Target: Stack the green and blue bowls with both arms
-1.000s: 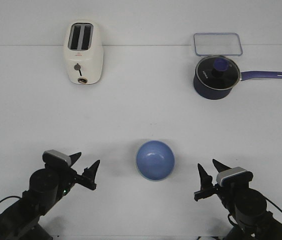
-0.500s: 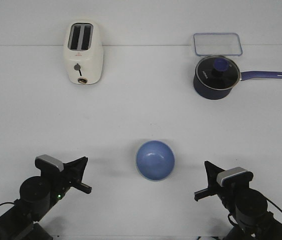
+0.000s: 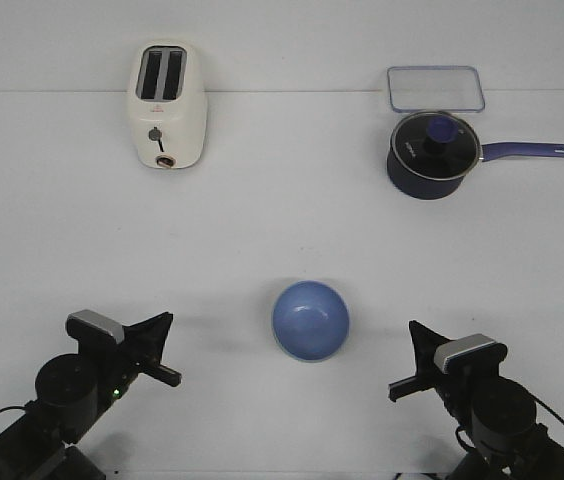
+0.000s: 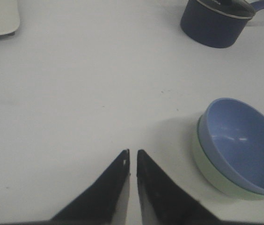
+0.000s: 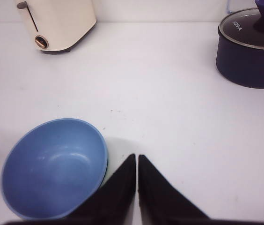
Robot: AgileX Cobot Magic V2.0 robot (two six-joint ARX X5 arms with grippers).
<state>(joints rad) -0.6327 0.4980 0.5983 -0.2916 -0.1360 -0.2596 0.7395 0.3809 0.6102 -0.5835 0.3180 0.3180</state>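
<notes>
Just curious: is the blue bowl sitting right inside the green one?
Touching. The left wrist view shows the blue bowl nested in the green bowl, rims together.

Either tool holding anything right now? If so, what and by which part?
Nothing is held. The left tool and right tool are both shut on air, apart from the blue bowl, which sits nested in the green bowl.

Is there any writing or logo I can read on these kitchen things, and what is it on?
"KONKA", as best it reads: small white letters on the saucepan's glass lid, right wrist view.
Pale mark on the saucepan lid, front view: too small to read.
Small red mark on the toaster front: too small to read.
Nothing readable on the bowls or the clear container.
</notes>
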